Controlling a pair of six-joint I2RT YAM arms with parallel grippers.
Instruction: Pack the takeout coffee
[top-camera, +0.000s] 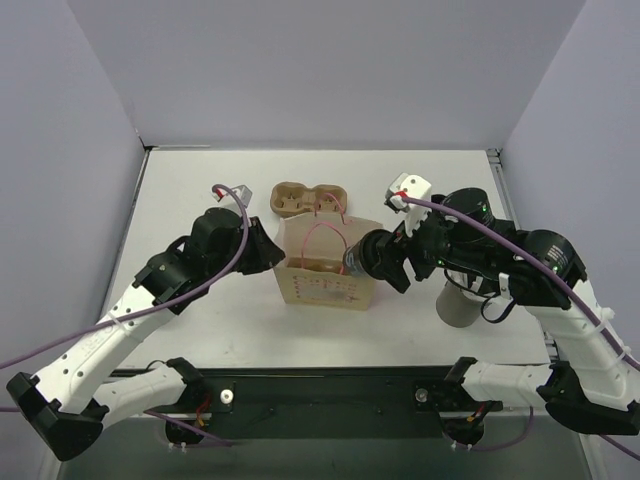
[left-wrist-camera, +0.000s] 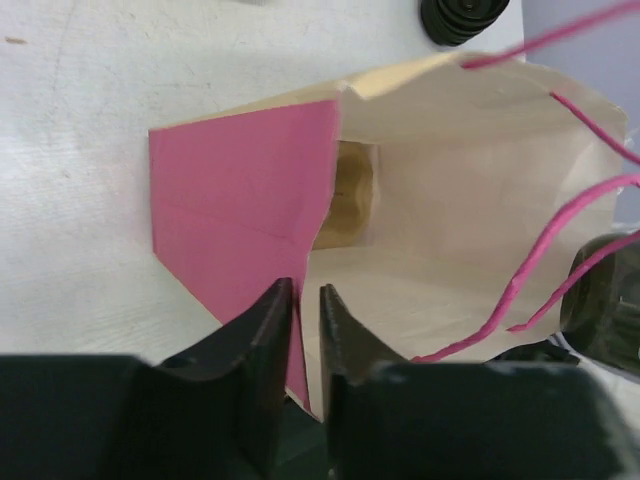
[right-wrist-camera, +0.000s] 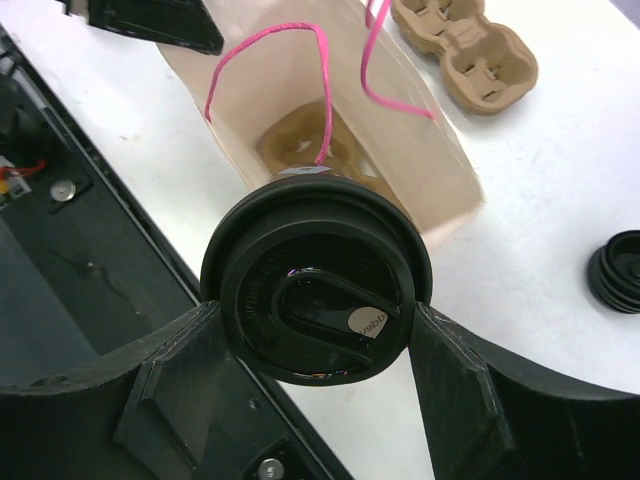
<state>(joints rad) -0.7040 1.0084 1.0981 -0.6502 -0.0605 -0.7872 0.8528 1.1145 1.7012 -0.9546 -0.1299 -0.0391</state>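
Takeout coffee cup (right-wrist-camera: 255, 270), lid (right-wrist-camera: 330, 315) shown only at right wrist, sits pinched by right pincer (right-wrist-camera: 318, 322).

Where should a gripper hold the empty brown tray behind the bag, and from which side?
Probably at the narrow waist between its two wells, coming down from above. The pulp tray lies flat with its open side up, and the waist is its slimmest part.

My left arm (top-camera: 150, 300): stretched forward from the near left, wrist turned inward.
My left gripper (left-wrist-camera: 307, 300): jaws a sliver apart.
My right arm (top-camera: 545, 265): elbow bent, reaching inward.
My right gripper (right-wrist-camera: 315, 318): clamped on coffee cup (right-wrist-camera: 300, 250).
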